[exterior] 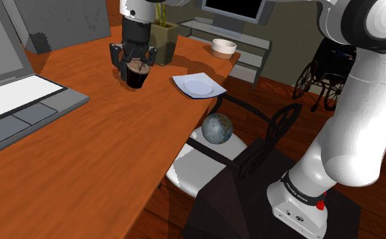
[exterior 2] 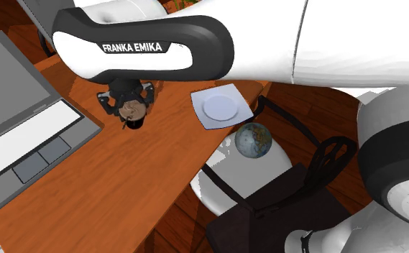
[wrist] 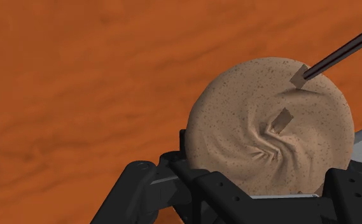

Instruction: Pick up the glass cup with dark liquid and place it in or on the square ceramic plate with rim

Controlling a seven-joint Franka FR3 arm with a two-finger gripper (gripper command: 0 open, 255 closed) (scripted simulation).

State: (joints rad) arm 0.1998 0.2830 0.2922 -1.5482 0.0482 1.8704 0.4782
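One cup (exterior: 138, 75) stands near the middle of the one wooden table (exterior: 83, 156), its top covered in pale brown foam over a dark body, with one thin dark stick (wrist: 338, 54) leaning out of it. The one black gripper (exterior: 138, 64) comes straight down over it, and in the wrist view its two fingers (wrist: 173, 175) stand open at the cup's opposite sides, not yet clasping it. Whether the cup's base touches the wood or sits just above it cannot be told. One square white plate (exterior: 198, 85) with a raised rim lies at the table's edge, apart from the cup toward the shoulder view's right, with nothing on it. One open laptop (exterior: 15, 102) sits at that view's left. Beyond the table edge, one globe (exterior: 217, 129) rests on the seat of one white chair (exterior: 198, 170). One white bowl (exterior: 224, 47) and one potted plant (exterior: 163, 30) stand farther back.
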